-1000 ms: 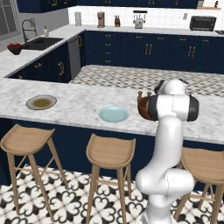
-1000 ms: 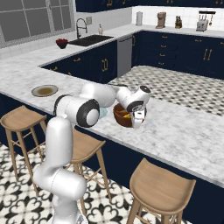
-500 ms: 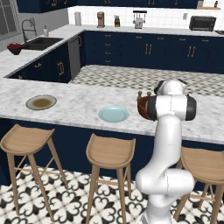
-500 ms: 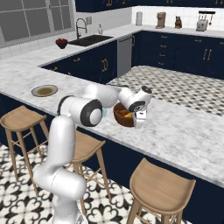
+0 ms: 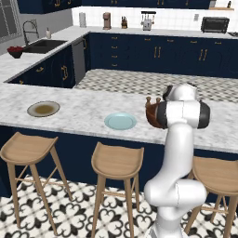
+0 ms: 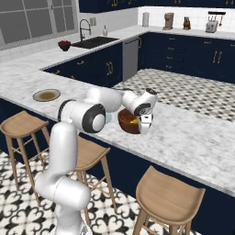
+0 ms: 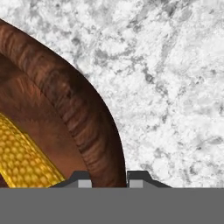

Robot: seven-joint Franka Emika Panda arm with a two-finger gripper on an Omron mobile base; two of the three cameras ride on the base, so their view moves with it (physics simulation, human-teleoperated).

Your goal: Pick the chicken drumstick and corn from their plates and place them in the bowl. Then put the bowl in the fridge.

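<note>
1. The fingers are clamped on the rim of the bowl, one tip inside, one outside.
2. The bowl sits on the marble surface with the corn lying inside it.
3. The light blue plate lies nearby.

Reddish-brown bowl, yellow corn

Base views flank arm, sharing marble counter; hand view close above bowl rim.
</note>
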